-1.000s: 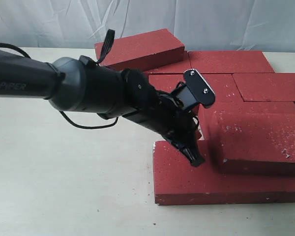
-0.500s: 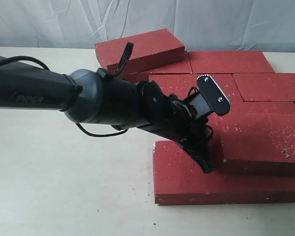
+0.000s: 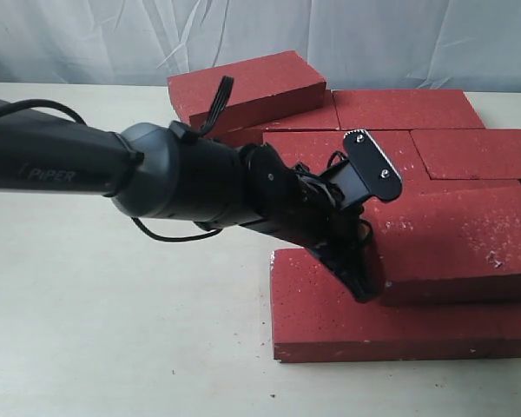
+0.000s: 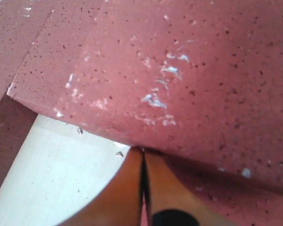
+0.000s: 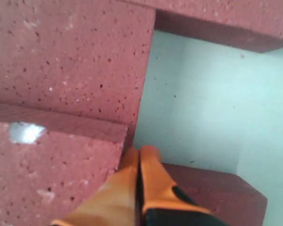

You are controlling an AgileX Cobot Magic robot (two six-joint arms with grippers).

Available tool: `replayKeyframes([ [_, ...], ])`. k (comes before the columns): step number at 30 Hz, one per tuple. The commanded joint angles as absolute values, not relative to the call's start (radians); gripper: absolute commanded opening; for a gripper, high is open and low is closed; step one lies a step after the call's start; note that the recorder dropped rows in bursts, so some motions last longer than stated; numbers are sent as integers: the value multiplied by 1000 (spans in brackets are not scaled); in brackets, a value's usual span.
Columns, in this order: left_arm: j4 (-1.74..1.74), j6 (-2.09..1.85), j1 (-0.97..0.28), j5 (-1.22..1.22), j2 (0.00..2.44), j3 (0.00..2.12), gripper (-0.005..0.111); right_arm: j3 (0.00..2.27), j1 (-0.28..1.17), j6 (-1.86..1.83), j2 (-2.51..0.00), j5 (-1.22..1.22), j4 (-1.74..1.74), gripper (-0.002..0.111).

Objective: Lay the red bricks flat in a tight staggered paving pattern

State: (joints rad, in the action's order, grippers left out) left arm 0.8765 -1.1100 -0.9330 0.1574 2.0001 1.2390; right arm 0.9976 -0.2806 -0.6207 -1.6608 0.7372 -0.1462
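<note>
left gripper (image 3: 366, 292), jaws pressed together, likely shoves the raised brick (image 3: 456, 248) at their tips; next, slide it off the lower brick (image 3: 330, 326).

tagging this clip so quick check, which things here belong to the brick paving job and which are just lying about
Part of the job:
- red bricks
- left gripper, shut, tip at a brick's edge
- right gripper, shut

Just there:
- table
- white backdrop
- black cable on the arm

"PiPER" in pale letters on dark arm link (image 3: 52, 165); no other text legible.
</note>
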Motion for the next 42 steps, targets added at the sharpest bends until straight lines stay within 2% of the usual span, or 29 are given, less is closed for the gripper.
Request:
replayKeyframes([
  [1,876,-1108,-933,179,1967,1248,0,1016,-210,-602,-1612,804,-225,-1],
  [8,876,-1096,-887,241,1887,1248,0,1068,-121,-572,-1606,847,-254,-1],
  [17,856,-1068,-721,417,1791,1248,0,1083,-69,-559,-1606,862,-309,-1],
  [24,854,-1046,-619,497,1715,1229,0,1092,34,-556,-1606,847,-326,-1],
  [42,826,-1004,-397,467,1575,997,0,1278,326,-518,-1717,820,-413,-1],
])
